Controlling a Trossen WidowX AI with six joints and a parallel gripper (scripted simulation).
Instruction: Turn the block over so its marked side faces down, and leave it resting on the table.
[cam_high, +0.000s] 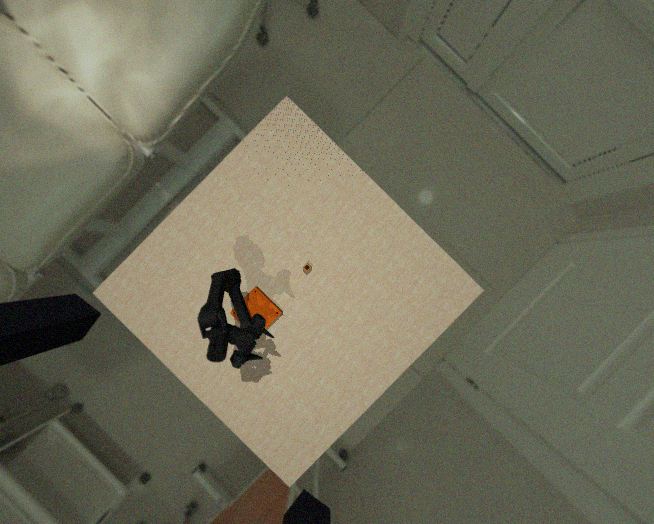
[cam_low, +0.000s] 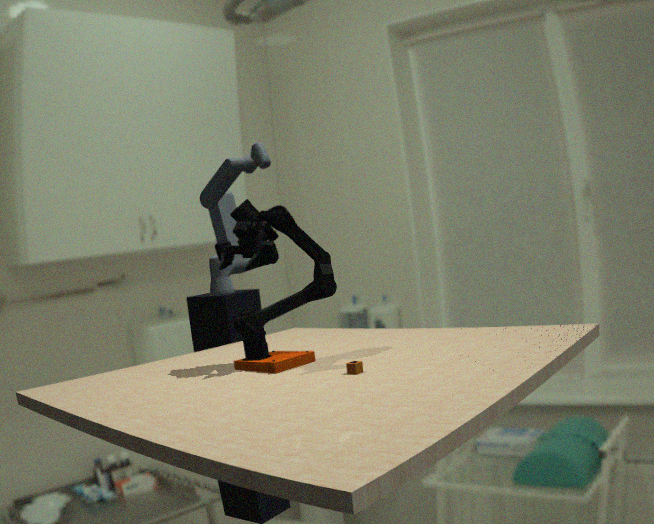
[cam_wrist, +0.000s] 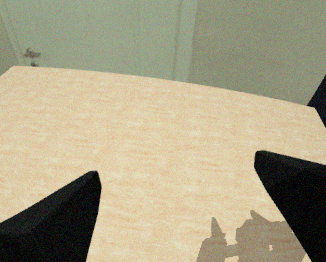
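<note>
Top view: my black arm (cam_high: 233, 300) (cam_low: 300, 234) stands on an orange base plate (cam_high: 271, 311) (cam_low: 294, 359), which lies on the pale wooden tabletop (cam_high: 354, 327) (cam_low: 327, 425) (cam_wrist: 150, 125). The small block (cam_high: 307, 268) (cam_low: 354, 367) rests on the tabletop, up and to the right of the base plate and apart from it. Its upper face carries a dark square, so the marked side faces up, and the rim around that mark is orange-brown. In the exterior view I see the block to the right of the base plate, sitting level, with the same dark patch on top.

My gripper (cam_high: 266, 347) (cam_low: 244, 256) (cam_wrist: 179, 170) is spread wide and has nothing between its fingers. From above it appears just below the base plate, on the side away from the block; the exterior view shows it raised well over the plate's level. In the wrist view the two dark fingers come in from the lower left and right, with tabletop visible between them and a shadow (cam_wrist: 265, 240) toward the bottom right. Beyond the base plate, the exterior view shows a grey arm (cam_low: 220, 182) on a dark pedestal (cam_low: 204, 322).
</note>
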